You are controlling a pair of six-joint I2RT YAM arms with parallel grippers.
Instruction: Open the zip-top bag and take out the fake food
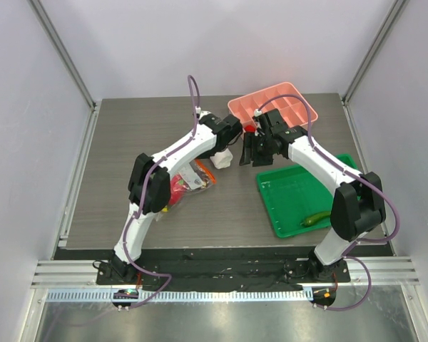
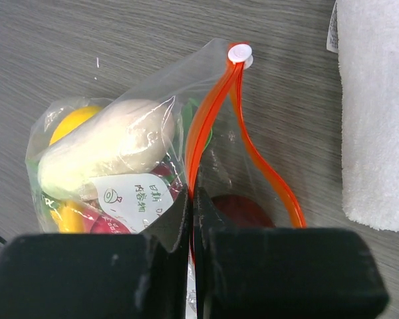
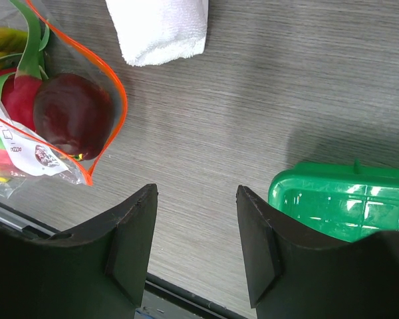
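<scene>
At nine o'clock of green tray (image 1: 292, 192), left claw (image 2: 191, 199) clamps strip of zip-top bag (image 2: 186, 80); right claw (image 3: 196, 199) half-open, empty. We judge bag opened, fake food (image 2: 106, 153) mostly inside.

I count one zip-top bag (image 1: 197, 175), one rolled white towel (image 1: 222, 158), one pink tray (image 1: 285, 96), one green tray (image 1: 289, 196), one green pepper (image 1: 315, 219), one dark red fruit (image 3: 70, 113).

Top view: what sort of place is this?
Probably a robot test bench: left arm and right arm bolted to a walled table, a bag of toy food, a green tray.
</scene>
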